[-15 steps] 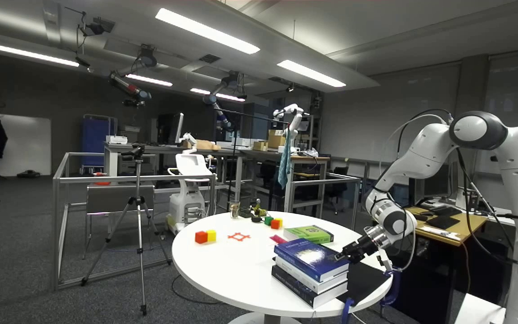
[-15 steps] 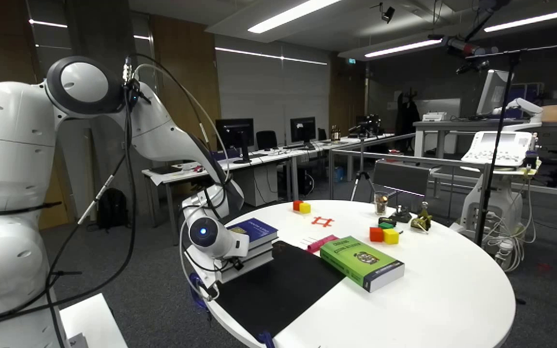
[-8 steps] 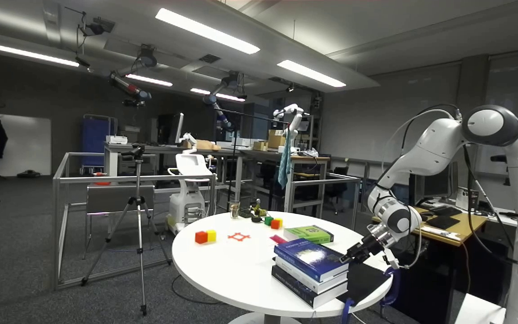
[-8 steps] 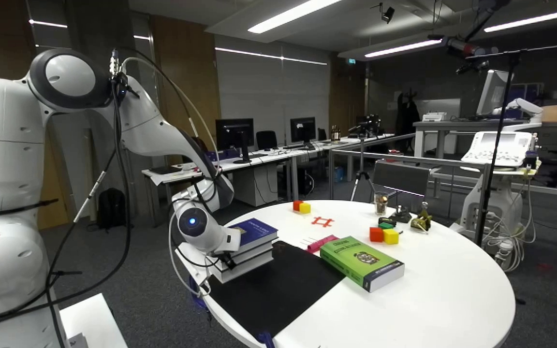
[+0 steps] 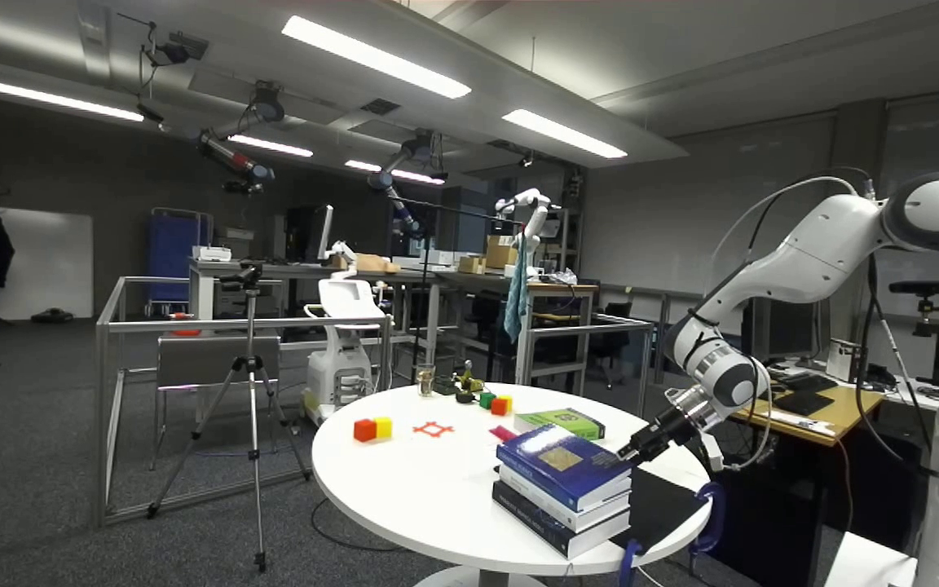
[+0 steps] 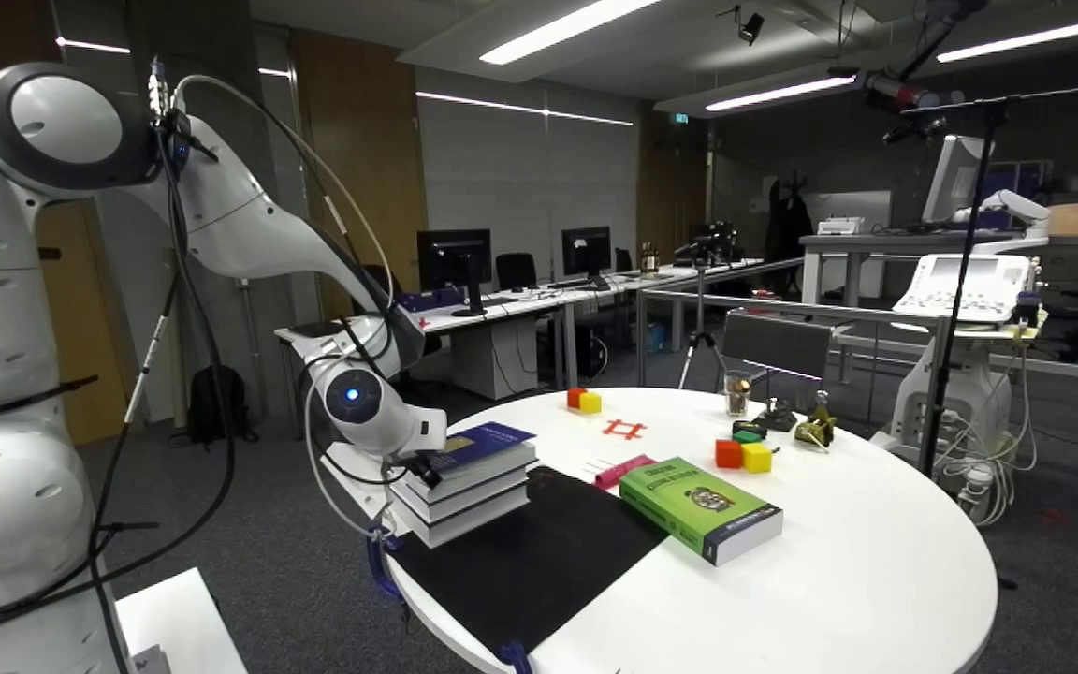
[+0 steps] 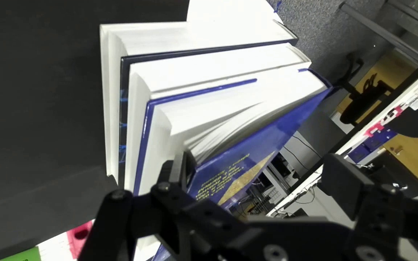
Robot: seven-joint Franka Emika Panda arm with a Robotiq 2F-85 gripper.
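Blue book point(image 5: 571, 469) tops the stack point(image 5: 555, 507), its tilted cover point(image 7: 247, 154) between the fingers point(image 7: 341, 183) of the wide-spread claw point(image 7: 255, 163), one fingertip point(image 7: 177, 170) underneath.

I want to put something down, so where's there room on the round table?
Between the green book and the rim, away from the book stack, the round table is bare. The black mat is bare too, between that book and the stack. It's crowded at the stack, with the gripper at its top book, and around the glass and nearby cubes.
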